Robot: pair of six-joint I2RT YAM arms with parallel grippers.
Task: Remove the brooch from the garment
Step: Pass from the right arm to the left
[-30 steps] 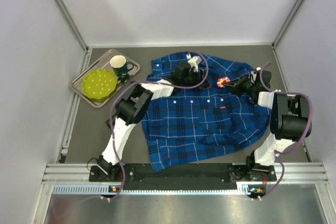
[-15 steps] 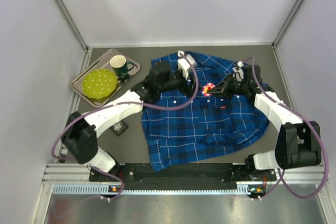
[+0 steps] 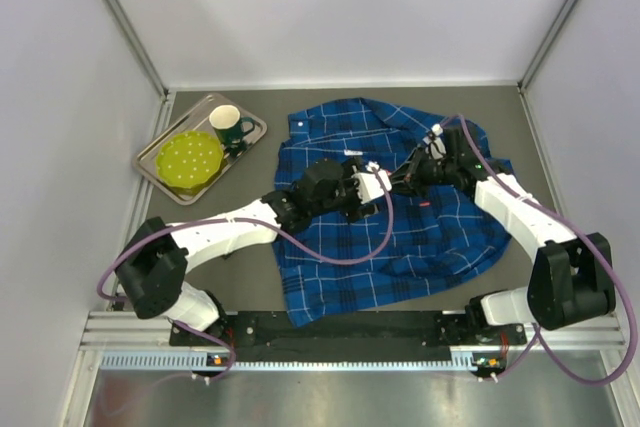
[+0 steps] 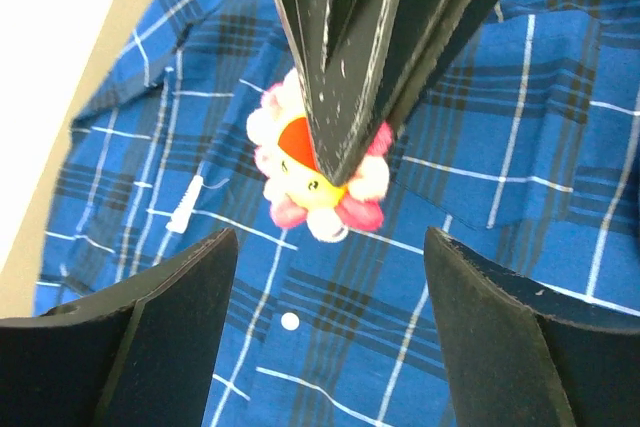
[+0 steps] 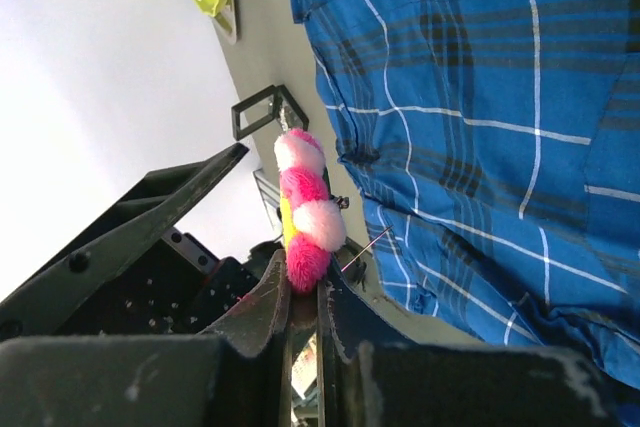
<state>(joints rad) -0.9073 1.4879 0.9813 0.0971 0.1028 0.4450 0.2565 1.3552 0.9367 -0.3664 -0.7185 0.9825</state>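
The blue plaid garment [image 3: 400,237] lies spread on the table. My right gripper [image 3: 402,179] is shut on the brooch [image 5: 305,209], a fuzzy pink and white flower with a yellow and red middle. It holds the brooch just above the shirt [image 5: 520,97], and the thin pin [image 5: 366,247] sticks out free in the air. My left gripper [image 3: 378,187] is open and empty over the shirt's middle, facing the right one. In the left wrist view the brooch [image 4: 318,187] hangs from the right gripper's dark fingers [image 4: 350,47], above my open left gripper [image 4: 330,337]. In the top view the brooch is hidden.
A metal tray [image 3: 160,172] at the back left holds a green mug [image 3: 228,125] and a yellow-green dotted dish [image 3: 190,160]. A small black square frame [image 5: 262,112] lies on the table left of the shirt. Walls enclose the table on three sides.
My left gripper has moved from the collar area toward me to the shirt's middle and now faces the right gripper. The right gripper, still shut on the brooch, has shifted slightly.
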